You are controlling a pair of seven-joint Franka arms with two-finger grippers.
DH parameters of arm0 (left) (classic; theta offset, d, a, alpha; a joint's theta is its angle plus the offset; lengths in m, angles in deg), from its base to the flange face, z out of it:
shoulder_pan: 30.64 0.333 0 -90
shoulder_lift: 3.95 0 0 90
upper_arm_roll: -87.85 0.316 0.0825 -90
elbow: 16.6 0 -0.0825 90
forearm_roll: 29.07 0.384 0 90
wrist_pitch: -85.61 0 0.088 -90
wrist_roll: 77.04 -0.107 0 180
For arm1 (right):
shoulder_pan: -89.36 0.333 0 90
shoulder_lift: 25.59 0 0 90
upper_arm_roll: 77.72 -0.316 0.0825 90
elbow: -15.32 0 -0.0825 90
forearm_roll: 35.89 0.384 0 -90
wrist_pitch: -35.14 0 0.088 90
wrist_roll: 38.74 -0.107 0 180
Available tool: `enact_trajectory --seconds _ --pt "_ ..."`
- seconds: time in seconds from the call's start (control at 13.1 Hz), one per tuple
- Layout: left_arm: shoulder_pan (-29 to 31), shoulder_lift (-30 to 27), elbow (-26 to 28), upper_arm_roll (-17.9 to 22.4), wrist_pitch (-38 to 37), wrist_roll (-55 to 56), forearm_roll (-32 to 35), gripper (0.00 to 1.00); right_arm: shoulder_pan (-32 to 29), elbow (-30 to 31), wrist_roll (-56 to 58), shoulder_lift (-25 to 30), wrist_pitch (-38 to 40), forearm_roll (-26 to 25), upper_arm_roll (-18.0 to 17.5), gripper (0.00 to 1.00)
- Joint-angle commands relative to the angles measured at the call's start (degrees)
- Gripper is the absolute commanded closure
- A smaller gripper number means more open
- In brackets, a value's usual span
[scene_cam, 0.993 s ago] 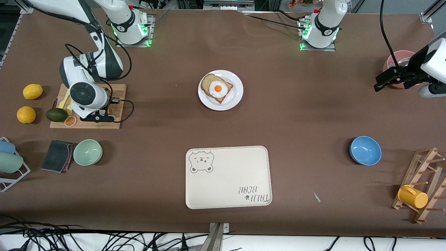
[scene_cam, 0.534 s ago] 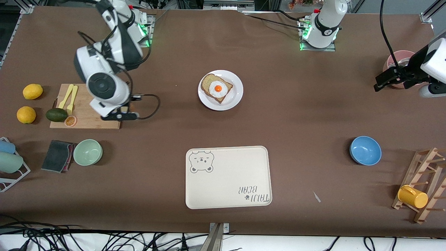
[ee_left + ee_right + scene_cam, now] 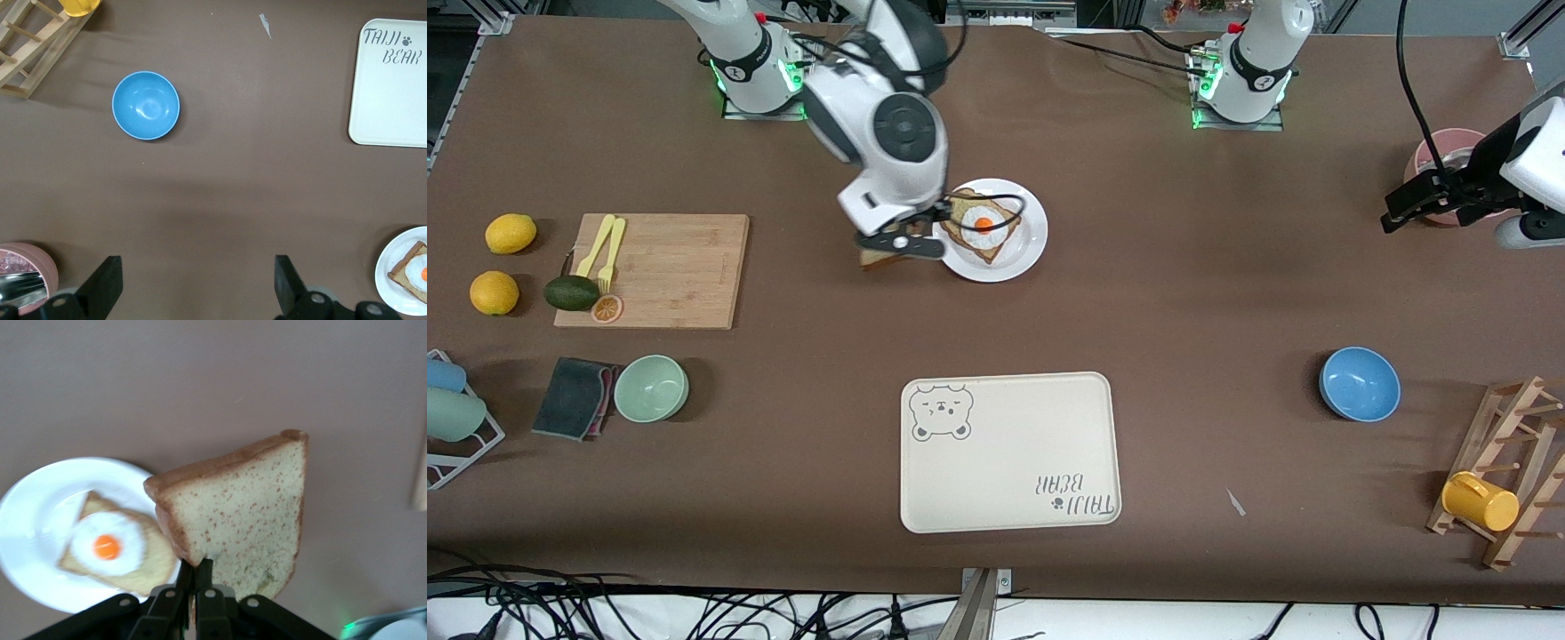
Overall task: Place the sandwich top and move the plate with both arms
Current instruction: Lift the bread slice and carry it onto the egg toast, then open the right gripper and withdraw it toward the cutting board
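Your right gripper (image 3: 195, 583) clenched on the bread slice (image 3: 243, 520) beside the plate (image 3: 1024, 252), your left gripper (image 3: 193, 287) waited released near the pink bowl (image 3: 30, 263).

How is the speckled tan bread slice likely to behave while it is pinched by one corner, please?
The speckled tan bread slice probably stays fairly stiff: pinched at one corner by the shut right gripper, it shows no droop. It looks light, though it could pivot.

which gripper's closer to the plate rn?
Right. The right gripper, shut on the sandwich top, hangs at the plate rim. The left gripper waits open by the pink bowl at its table end.
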Motion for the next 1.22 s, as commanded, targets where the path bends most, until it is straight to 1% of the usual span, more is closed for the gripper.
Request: enact_trajectory --seconds 0.0,0.08,0.23,0.61,0.69,0.76,0.84,1.07,1.15 --pt "0.52 0.44 -1.38 0.14 -1.24 0.27 -1.68 0.00 6.24 -9.32 -8.31 -8.68 0.81 -0.22 0.35 1.00" --pt "0.44 0.44 -1.38 0.14 -1.24 0.35 -1.60 0.00 8.00 -10.82 -9.91 -10.54 0.37 -0.31 0.44 1.00" --pt "0.44 0.44 -1.38 0.14 -1.32 0.35 -1.68 0.00 10.38 -11.28 -12.37 -12.48 -2.43 -0.58 0.53 1.00" --pt "0.35 0.44 -1.38 0.14 -1.32 0.35 -1.68 0.00 11.18 -11.19 -16.60 -15.39 -6.13 -1.19 0.70 1.00" --pt "0.44 0.44 -1.38 0.14 -1.32 0.35 -1.68 0.00 11.10 -11.28 -16.60 -15.22 -6.13 -1.37 0.70 0.85" --pt "0.44 0.44 -1.47 0.14 -1.32 0.35 -1.68 0.00 11.18 -11.28 -16.60 -15.13 -6.13 -1.54 0.70 0.21" --pt "0.44 0.44 -1.38 0.14 -1.32 0.35 -1.68 0.00 11.18 -11.28 -16.60 -15.04 -6.13 -1.89 0.70 0.00" --pt "0.35 0.44 -1.38 0.14 -1.41 0.35 -1.68 0.00 9.78 -11.37 -17.91 -13.11 -6.05 -2.25 1.14 0.00" --pt "0.35 0.44 -1.47 0.14 -1.41 0.27 -1.68 0.00 9.08 -11.37 -17.83 -12.06 -5.70 -2.07 2.36 0.00"
